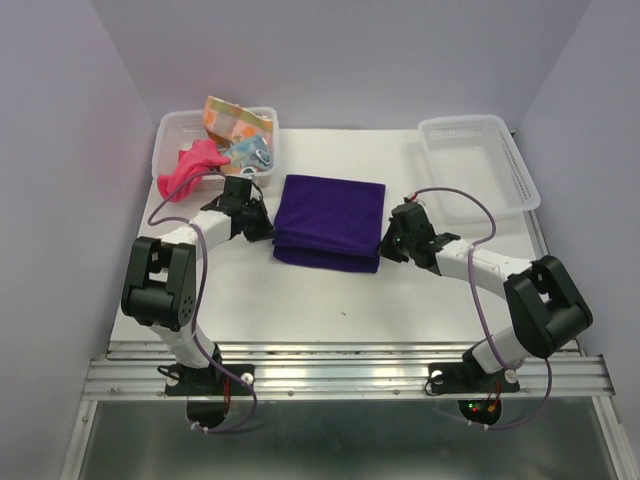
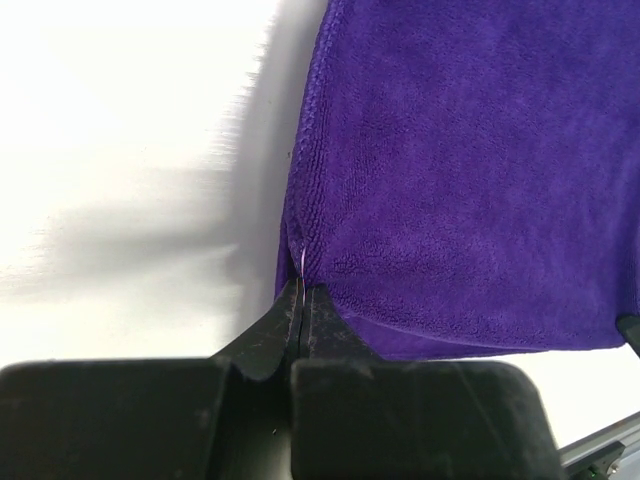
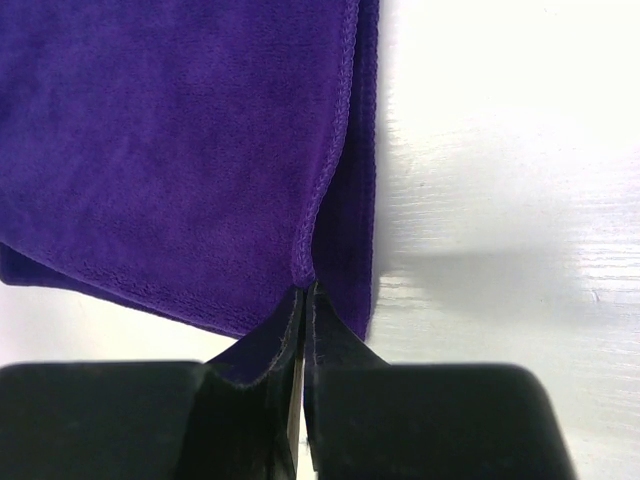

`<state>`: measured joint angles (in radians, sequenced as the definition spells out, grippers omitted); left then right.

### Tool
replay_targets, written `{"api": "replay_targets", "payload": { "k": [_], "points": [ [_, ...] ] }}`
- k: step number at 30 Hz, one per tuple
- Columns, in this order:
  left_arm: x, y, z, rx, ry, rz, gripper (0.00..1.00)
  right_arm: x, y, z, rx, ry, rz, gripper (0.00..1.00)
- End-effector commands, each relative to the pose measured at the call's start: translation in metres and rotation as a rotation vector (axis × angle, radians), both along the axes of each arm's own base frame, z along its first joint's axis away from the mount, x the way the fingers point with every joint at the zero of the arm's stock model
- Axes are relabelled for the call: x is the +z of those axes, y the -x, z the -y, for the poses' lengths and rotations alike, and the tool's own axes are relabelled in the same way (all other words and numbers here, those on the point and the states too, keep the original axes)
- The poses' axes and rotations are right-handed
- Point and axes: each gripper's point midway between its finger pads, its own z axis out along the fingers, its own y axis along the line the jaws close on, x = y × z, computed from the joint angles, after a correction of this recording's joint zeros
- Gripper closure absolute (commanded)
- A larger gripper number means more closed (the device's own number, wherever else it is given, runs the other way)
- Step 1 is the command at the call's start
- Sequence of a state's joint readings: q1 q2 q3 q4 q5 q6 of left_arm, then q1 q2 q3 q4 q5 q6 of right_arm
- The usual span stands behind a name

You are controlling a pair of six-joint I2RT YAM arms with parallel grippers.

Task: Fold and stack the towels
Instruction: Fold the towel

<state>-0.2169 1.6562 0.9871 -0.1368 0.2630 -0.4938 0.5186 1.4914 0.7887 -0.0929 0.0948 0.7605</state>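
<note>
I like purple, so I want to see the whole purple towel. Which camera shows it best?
The top external view: it shows the whole purple towel, folded, with every edge in sight. The left wrist view shows only the part of it near the left gripper; the right wrist view, only the part near the right gripper.

Overhead plus wrist close-ups of purple towel [image 1: 328,218]

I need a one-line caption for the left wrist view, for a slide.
Left gripper shut on a corner of the dark purple towel on the white table.
</note>
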Motion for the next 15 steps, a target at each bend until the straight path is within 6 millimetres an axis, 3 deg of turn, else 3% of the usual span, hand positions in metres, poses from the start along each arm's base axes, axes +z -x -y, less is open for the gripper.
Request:
{"api": "replay_targets", "payload": {
  "k": [1, 5, 10, 11, 13, 15],
  "points": [
    [-0.010, 0.006, -0.006, -0.004, -0.039, -0.017, 1.00, -0.017, 0.005, 0.001, -0.012, 0.012, -0.022, 0.96],
    [-0.014, 0.012, -0.007, -0.002, -0.042, -0.030, 0.98, -0.024, 0.010, 0.001, -0.007, 0.013, -0.044, 0.91],
    [-0.010, 0.019, -0.007, 0.006, -0.040, -0.027, 0.83, -0.025, 0.016, -0.004, 0.021, -0.008, -0.057, 0.78],
    [-0.008, 0.021, -0.007, 0.008, -0.044, -0.026, 0.72, -0.025, 0.018, -0.005, 0.034, -0.009, -0.058, 0.67],
    [-0.004, 0.025, -0.009, 0.022, -0.046, -0.020, 0.63, -0.022, 0.020, -0.007, 0.060, -0.013, -0.048, 0.49],
    [0.001, 0.027, -0.009, 0.030, -0.045, -0.014, 0.54, -0.014, 0.021, -0.008, 0.083, -0.018, -0.041, 0.43]
  ]
}}
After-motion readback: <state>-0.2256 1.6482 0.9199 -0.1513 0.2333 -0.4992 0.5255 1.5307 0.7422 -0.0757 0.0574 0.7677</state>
